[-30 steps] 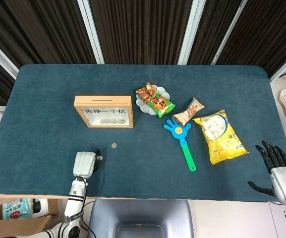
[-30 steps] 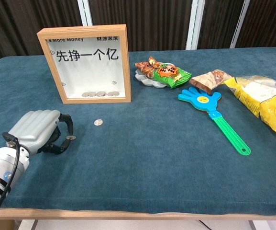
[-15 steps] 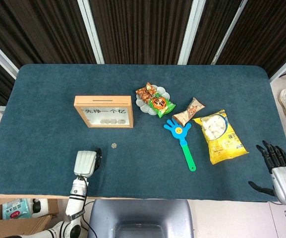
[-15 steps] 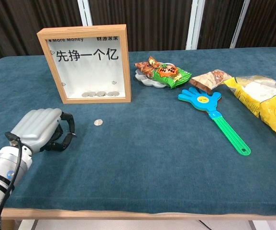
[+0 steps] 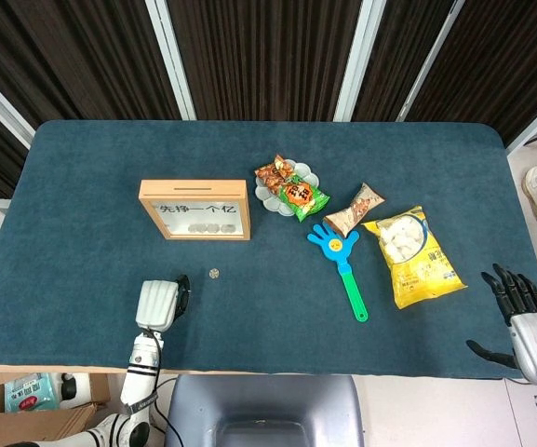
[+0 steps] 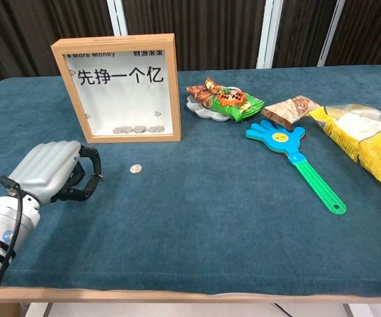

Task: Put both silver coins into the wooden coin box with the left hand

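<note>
My left hand (image 6: 53,173), lower left, pinches one coin (image 6: 98,176); another coin (image 6: 135,169) lies below the box (image 6: 116,88). Right hand's (image 5: 521,317) fingers are spread.

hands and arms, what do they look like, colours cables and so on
The left hand has a light grey, ribbed shell on its back and black fingers. Its wrist is a silver-white cylinder with a black cable looping along it and a small blue mark. The right hand matches: black fingers and a pale grey back.

Coin (image 6: 135,169) before coin box (image 6: 116,87)
</note>
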Motion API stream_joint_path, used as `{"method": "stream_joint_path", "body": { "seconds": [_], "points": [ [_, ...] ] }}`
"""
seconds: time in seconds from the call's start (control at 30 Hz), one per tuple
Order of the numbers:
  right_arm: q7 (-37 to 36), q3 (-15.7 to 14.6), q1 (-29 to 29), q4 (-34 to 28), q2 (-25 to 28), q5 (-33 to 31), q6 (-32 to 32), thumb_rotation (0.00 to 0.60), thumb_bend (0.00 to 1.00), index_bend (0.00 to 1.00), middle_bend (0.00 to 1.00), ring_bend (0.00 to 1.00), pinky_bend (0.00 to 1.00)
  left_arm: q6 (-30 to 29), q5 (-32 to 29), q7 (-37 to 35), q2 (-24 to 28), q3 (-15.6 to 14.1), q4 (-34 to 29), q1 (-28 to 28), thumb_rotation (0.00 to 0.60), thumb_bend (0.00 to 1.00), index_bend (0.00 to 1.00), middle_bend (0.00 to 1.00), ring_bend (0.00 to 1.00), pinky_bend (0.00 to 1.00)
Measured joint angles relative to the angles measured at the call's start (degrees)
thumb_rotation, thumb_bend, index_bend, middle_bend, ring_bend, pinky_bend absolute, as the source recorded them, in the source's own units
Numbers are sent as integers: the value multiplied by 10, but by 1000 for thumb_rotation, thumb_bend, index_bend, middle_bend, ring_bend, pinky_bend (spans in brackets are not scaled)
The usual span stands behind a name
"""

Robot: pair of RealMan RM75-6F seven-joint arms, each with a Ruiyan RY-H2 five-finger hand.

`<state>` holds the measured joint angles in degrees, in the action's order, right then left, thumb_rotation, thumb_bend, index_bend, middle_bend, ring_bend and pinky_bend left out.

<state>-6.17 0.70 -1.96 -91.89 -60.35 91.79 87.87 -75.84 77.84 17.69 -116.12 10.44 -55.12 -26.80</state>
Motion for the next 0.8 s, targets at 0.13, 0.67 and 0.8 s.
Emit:
{"method": "stream_joint_path", "body": {
  "seconds": [0.13,0.67,0.8],
  "points": [
    [-1,0,0,0,1,0,-1,600,154,0,0,0,0,-15,11,10,39,4,-64,2,600,460,591,1000,1000,1000],
    [-16,1,-7,0,6,-7,-17,600,154,0,0,0,0,-13,-139,271,289,188,-505,-62,600,473,590,1000,1000,1000],
    [-25,2,-10,1,9,-10,-21,600,154,0,0,0,0,-3,-189,303,287,212,-499,-111,600,474,592,1000,1000,1000]
  ]
}}
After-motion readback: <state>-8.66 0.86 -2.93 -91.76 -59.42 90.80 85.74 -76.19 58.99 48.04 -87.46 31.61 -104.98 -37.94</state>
